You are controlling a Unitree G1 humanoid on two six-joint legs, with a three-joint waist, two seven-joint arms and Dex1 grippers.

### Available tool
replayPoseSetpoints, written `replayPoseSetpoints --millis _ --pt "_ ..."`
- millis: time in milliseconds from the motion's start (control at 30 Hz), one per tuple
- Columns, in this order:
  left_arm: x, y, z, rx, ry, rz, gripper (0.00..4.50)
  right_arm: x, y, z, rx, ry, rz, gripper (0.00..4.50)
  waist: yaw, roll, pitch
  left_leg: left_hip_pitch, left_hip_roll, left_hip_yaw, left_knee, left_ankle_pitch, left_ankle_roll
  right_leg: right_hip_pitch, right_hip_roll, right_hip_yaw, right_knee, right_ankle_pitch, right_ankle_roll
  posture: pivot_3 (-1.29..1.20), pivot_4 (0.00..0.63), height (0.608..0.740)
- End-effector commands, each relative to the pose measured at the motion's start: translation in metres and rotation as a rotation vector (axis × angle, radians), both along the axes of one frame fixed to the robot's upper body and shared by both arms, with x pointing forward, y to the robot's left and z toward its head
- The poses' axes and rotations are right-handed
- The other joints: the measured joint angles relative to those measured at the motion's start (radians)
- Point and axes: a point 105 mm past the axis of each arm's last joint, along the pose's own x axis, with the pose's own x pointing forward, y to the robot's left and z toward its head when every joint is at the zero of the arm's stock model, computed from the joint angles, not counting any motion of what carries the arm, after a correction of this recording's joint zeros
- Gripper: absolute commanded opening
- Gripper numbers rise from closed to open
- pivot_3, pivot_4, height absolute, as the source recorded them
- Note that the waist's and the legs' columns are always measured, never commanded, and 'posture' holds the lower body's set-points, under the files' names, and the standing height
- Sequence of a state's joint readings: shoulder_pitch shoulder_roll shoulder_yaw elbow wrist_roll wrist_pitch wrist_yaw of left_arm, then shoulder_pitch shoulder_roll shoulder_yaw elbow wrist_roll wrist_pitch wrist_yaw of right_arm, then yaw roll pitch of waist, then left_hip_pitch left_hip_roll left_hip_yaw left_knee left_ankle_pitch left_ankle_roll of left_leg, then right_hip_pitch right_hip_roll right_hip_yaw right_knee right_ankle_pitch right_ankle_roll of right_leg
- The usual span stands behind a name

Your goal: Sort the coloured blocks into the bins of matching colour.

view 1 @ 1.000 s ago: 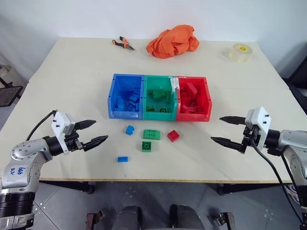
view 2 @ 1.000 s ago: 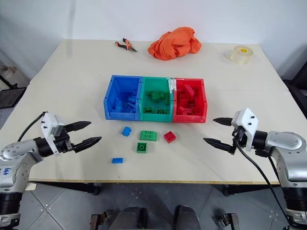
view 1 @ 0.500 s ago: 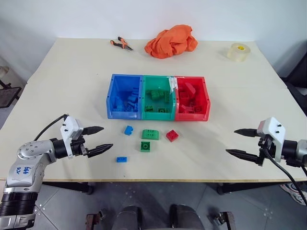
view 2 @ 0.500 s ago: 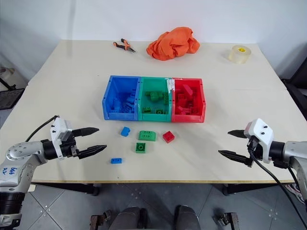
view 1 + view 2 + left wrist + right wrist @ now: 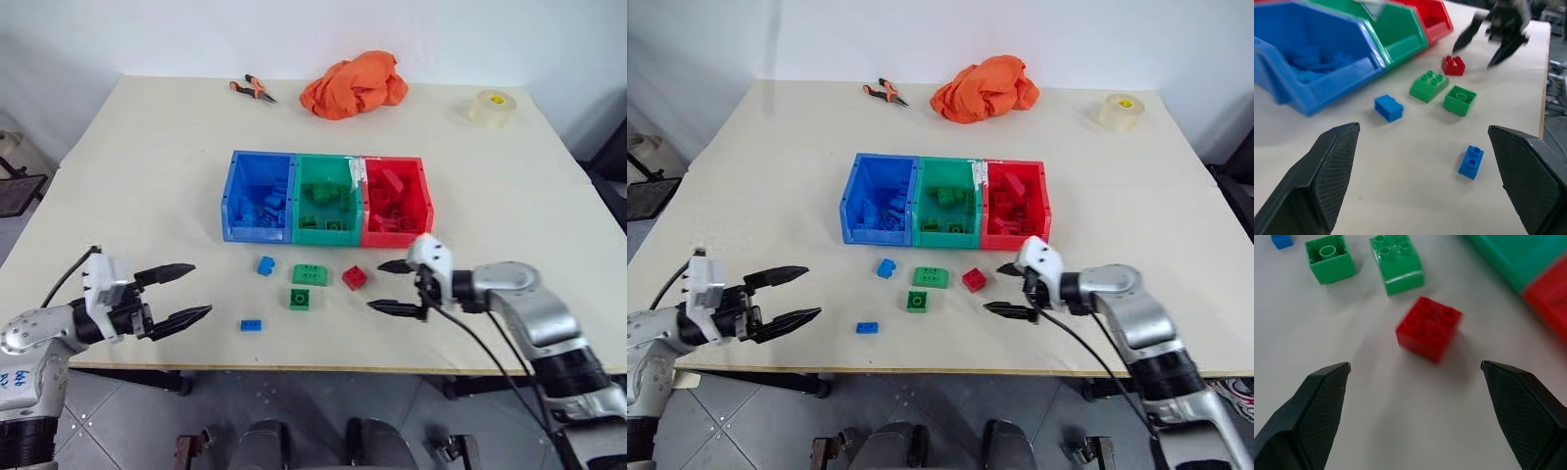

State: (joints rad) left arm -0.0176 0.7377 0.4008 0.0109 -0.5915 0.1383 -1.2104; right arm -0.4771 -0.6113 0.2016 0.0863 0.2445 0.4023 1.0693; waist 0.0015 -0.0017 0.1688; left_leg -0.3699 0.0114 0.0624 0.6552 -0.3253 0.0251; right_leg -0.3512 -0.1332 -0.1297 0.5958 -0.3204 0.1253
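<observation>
— Both sets of fingers gape, empty; the right gripper [image 5: 394, 287] sits just beside the red block [image 5: 354, 277].

— Five blocks lie on the desk [image 5: 147, 166] before the bins [image 5: 325, 227]. All left.

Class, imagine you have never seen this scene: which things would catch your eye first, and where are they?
Three joined bins, blue, green and red, sit mid-table holding bricks. In front of them five loose bricks lie on the table, the red brick just ahead of the open right gripper. An orange cloth lies crumpled at the far edge.
</observation>
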Motion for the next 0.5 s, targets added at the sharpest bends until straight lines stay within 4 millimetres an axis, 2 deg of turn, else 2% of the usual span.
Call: replayPoseSetpoints --millis 33,267,400,500 --pt "-0.009 -0.001 0.014 -0.016 -0.075 -0.014 4.47 0.010 0.003 -0.002 0.000 -0.043 -0.008 4.50 -0.004 0.000 0.000 0.000 0.000 0.000 0.000 0.000 0.000 0.000 0.000 0.000 0.000 0.000 0.000 0.00 0.150 0.740" --pt "-0.018 0.001 0.009 -0.020 -0.068 0.004 4.47 0.020 0.017 -0.010 0.033 -0.053 -0.009 4.50 -0.019 -0.001 -0.001 0.002 0.002 0.001 -0.001 0.000 0.000 0.000 0.001 0.000 0.002 0.000 0.000 0.00 0.150 0.740" --pt "-0.016 -0.002 0.008 -0.025 -0.070 0.004 4.50 0.020 0.022 -0.014 0.064 -0.038 -0.021 3.57 -0.029 -0.001 -0.001 0.002 0.002 0.000 -0.001 0.000 -0.001 -0.001 0.001 0.000 0.004 0.000 0.000 0.00 0.150 0.740" --pt "-0.012 -0.005 0.009 -0.032 -0.077 -0.002 4.50 0.020 0.026 -0.014 0.088 -0.044 -0.030 2.52 -0.030 -0.001 -0.001 0.002 0.002 0.000 -0.001 0.000 -0.001 -0.002 0.001 0.000 0.007 0.000 0.000 0.00 0.150 0.740"
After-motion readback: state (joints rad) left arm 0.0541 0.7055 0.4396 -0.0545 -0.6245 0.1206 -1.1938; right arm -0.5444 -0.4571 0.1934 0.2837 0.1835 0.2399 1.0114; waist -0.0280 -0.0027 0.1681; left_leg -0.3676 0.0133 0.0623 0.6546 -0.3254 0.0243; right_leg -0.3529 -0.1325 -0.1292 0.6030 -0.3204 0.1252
